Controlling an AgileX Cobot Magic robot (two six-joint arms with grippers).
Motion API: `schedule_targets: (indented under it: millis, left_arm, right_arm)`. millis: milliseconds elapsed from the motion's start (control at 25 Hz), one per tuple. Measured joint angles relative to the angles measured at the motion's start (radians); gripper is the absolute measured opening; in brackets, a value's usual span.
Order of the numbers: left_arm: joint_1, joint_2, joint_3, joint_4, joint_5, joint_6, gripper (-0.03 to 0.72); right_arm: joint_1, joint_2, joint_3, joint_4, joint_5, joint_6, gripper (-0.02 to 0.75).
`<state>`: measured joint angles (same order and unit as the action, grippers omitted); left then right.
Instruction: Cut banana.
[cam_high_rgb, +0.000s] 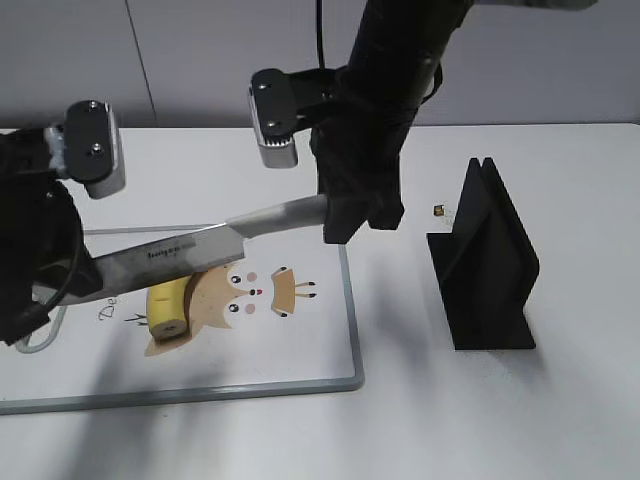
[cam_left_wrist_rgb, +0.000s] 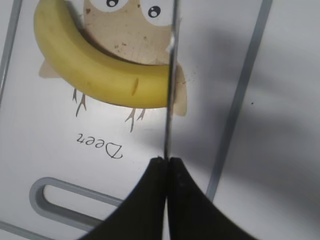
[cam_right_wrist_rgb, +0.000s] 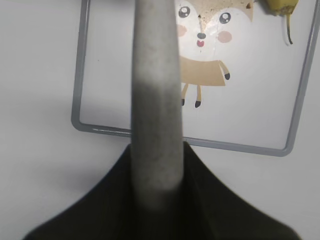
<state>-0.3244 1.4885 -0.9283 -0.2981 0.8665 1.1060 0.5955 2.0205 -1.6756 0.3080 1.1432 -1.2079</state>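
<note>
A: Nearest you in the exterior view, what lies on the cutting board (cam_high_rgb: 300, 385)?

B: You have a white board with a grey rim, printed with a cartoon deer (cam_high_rgb: 262, 291) and the word "Deer". The banana (cam_high_rgb: 170, 305) lies on that print, its flat cut end facing you. In the left wrist view you see the banana (cam_left_wrist_rgb: 95, 75) curving across the drawing.

A: And the knife?

B: The knife (cam_high_rgb: 165, 255) runs level above the board, blade over the banana. In the left wrist view its blade (cam_left_wrist_rgb: 170, 90) shows edge-on, crossing the banana near one end; you cannot tell whether it touches the peel.

A: Who holds it?

B: Your right gripper (cam_high_rgb: 345, 215) is clamped on the grey handle (cam_right_wrist_rgb: 155, 115), which fills the middle of the right wrist view. Your left gripper (cam_left_wrist_rgb: 166, 162) has its fingers pressed together on the blade's tip end.

A: Farther back?

B: To the right, off the board, you see a black knife stand (cam_high_rgb: 485, 265) upright on the white table (cam_high_rgb: 500, 420), its slot holding nothing. Just behind it sits a tiny dark speck, too small to identify.
</note>
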Motion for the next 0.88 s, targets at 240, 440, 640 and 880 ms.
schedule_targets:
  millis: [240, 440, 640, 880]
  left_arm:
    - [-0.003, 0.021, 0.042, 0.020, -0.077, -0.025, -0.008]
    - [-0.003, 0.083, 0.042, 0.021, -0.098, -0.028, -0.008]
    - [-0.003, 0.123, 0.044, 0.029, -0.125, -0.028, -0.008]
    - [0.000, 0.153, 0.047, 0.031, -0.145, -0.028, -0.008]
  right_arm:
    - [0.000, 0.059, 0.000, -0.006, -0.063, -0.009, 0.166]
    - [0.000, 0.085, 0.000, -0.012, -0.084, -0.010, 0.168]
    - [0.000, 0.126, 0.000, -0.012, -0.112, -0.012, 0.172]
    - [0.000, 0.144, 0.000, -0.014, -0.142, -0.014, 0.174]
